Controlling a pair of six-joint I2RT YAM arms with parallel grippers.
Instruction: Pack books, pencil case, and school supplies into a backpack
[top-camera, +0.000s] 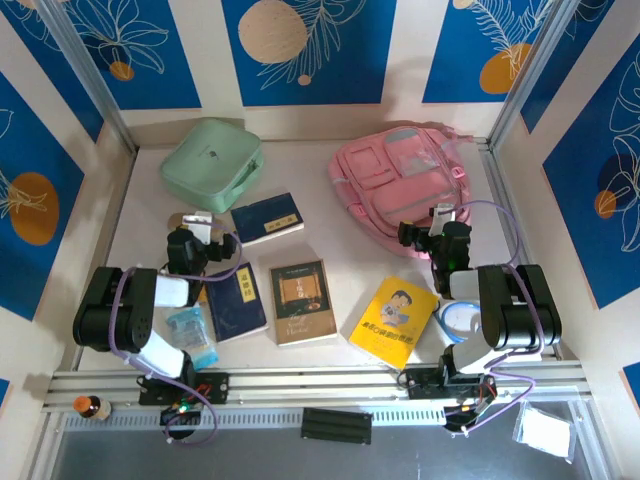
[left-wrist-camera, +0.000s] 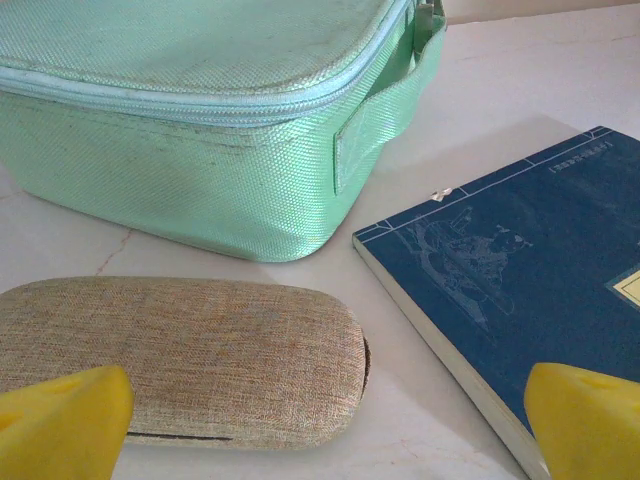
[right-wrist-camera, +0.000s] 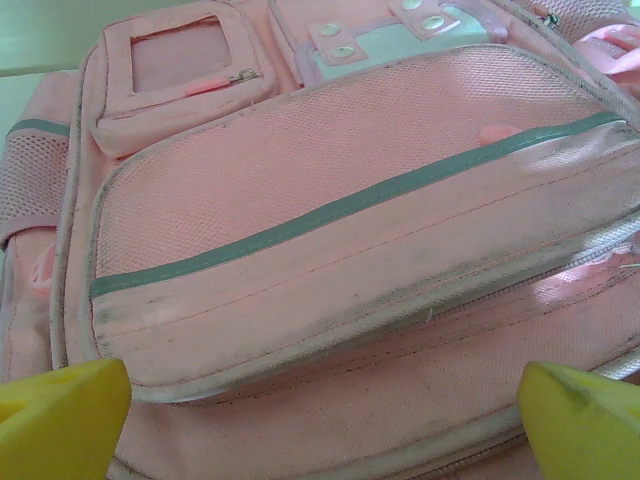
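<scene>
The pink backpack (top-camera: 400, 172) lies flat at the back right, its front pockets up and shut (right-wrist-camera: 340, 240). My right gripper (top-camera: 432, 228) hovers open at its near edge (right-wrist-camera: 320, 435), nothing between the yellow fingertips (right-wrist-camera: 60, 415). Two navy books (top-camera: 267, 218) (top-camera: 237, 300), a brown book (top-camera: 302, 300) and a yellow book (top-camera: 395, 320) lie flat on the table. The beige pencil case (left-wrist-camera: 180, 355) lies just ahead of my open left gripper (left-wrist-camera: 325, 445), between the mint-green case and one navy book (left-wrist-camera: 530, 270). From above, the left gripper (top-camera: 192, 245) partly covers the pencil case (top-camera: 196, 222).
A mint-green square zip case (top-camera: 210, 155) stands at the back left (left-wrist-camera: 200, 130). A pale blue packet (top-camera: 190, 335) lies by the left arm and a white-blue ring (top-camera: 455, 320) by the right arm. Walls enclose the table (top-camera: 330, 240) on three sides.
</scene>
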